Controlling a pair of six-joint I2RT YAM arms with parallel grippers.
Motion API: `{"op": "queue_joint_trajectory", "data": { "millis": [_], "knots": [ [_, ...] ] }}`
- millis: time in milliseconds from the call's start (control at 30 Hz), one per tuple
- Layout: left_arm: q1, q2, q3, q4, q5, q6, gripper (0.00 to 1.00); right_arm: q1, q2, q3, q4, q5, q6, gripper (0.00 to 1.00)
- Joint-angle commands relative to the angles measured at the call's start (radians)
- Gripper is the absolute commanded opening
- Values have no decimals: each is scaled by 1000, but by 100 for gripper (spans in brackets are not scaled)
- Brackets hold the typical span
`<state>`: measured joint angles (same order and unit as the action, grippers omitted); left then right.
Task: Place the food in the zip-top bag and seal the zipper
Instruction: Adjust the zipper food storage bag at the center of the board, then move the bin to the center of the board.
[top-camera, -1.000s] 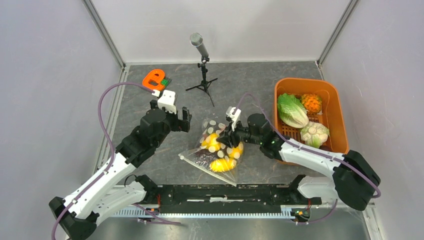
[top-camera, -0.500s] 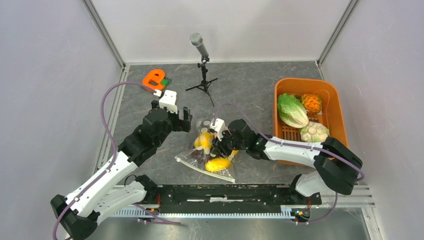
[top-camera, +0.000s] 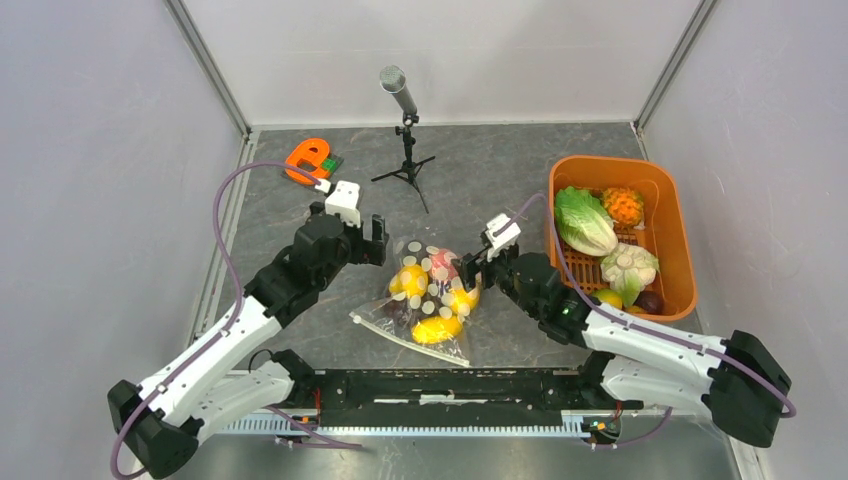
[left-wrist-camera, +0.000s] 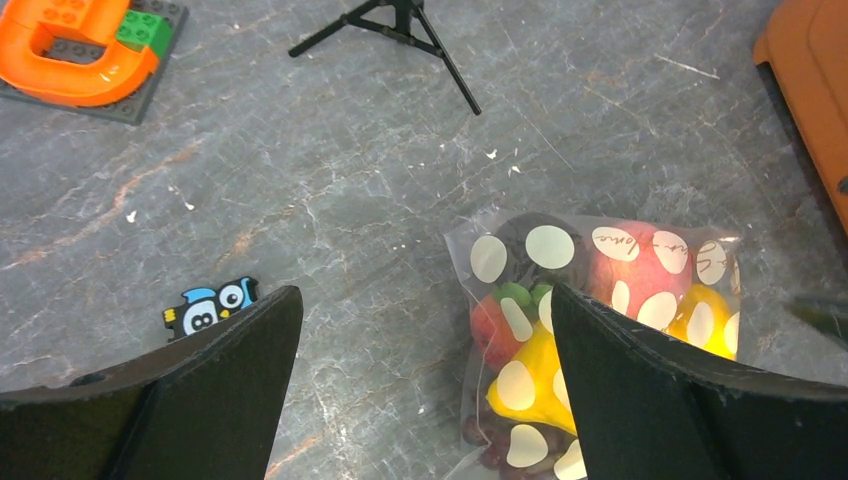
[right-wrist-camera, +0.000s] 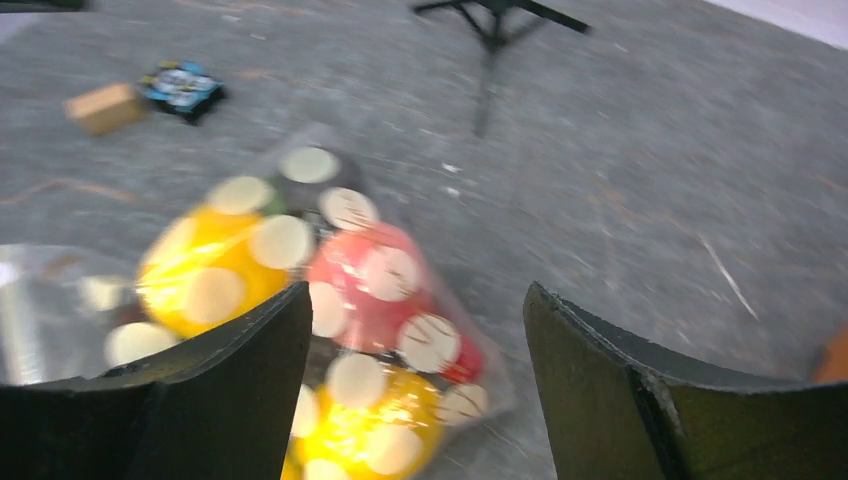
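Observation:
The clear dotted zip-top bag (top-camera: 428, 300) lies on the table between my arms. Inside it are yellow pieces (top-camera: 436, 328), a red piece (top-camera: 442, 265) and dark grapes (top-camera: 400, 312). Its whitish zipper (top-camera: 410, 342) runs along the near edge; I cannot tell if it is sealed. My left gripper (top-camera: 378, 248) is open and empty just left of the bag's far end (left-wrist-camera: 600, 290). My right gripper (top-camera: 472, 270) is open and empty just right of the bag (right-wrist-camera: 330, 300). Green lettuce (top-camera: 585, 220) and an orange pineapple (top-camera: 623, 205) lie in the orange tub (top-camera: 676, 232).
The tub also holds a white-green vegetable (top-camera: 628, 265), a dark piece (top-camera: 649, 300) and a yellow piece (top-camera: 608, 297). A microphone on a tripod (top-camera: 405, 130) stands at the back. An orange toy on a baseplate (top-camera: 310, 158) is back left. An owl tile (left-wrist-camera: 210, 305) lies near the left fingers.
My right gripper reached left over the bag, then drew back to the right, open. A red piece now shows in the bag's far end. The left arm edged slightly right.

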<state>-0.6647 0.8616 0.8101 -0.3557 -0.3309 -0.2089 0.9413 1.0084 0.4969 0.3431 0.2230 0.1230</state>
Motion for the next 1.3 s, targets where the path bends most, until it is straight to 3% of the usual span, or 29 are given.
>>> {"op": "queue_joint_trajectory", "data": {
  "millis": [0, 167, 333, 567, 667, 700, 800, 900, 1100, 1267],
  "knots": [
    [17, 31, 13, 52, 57, -46, 100, -17, 5, 9, -76, 289, 51, 83],
    [38, 60, 18, 49, 91, -66, 100, -106, 38, 57, -163, 147, 104, 85],
    [45, 43, 11, 37, 83, -66, 100, -202, 66, 83, -340, 280, 216, 86],
    [57, 42, 9, 35, 72, -67, 100, -315, 8, 71, -412, 328, 140, 86],
    [63, 62, 17, 27, 71, -72, 100, -373, 10, 106, -487, 443, 113, 89],
    [65, 66, 16, 26, 70, -75, 100, -383, 3, 110, -460, 394, 79, 89],
    [78, 79, 13, 36, 76, -87, 100, -384, -14, 92, -313, 34, 12, 89],
    [107, 97, 43, 17, 87, -92, 100, -384, -2, 73, -196, -219, 5, 95],
    [223, 99, 60, 11, 155, -123, 100, -384, 17, 128, -202, -201, -14, 98],
    [361, 135, 104, -39, 228, -217, 100, -384, -4, 214, -256, -82, -41, 98]
  ]
}}
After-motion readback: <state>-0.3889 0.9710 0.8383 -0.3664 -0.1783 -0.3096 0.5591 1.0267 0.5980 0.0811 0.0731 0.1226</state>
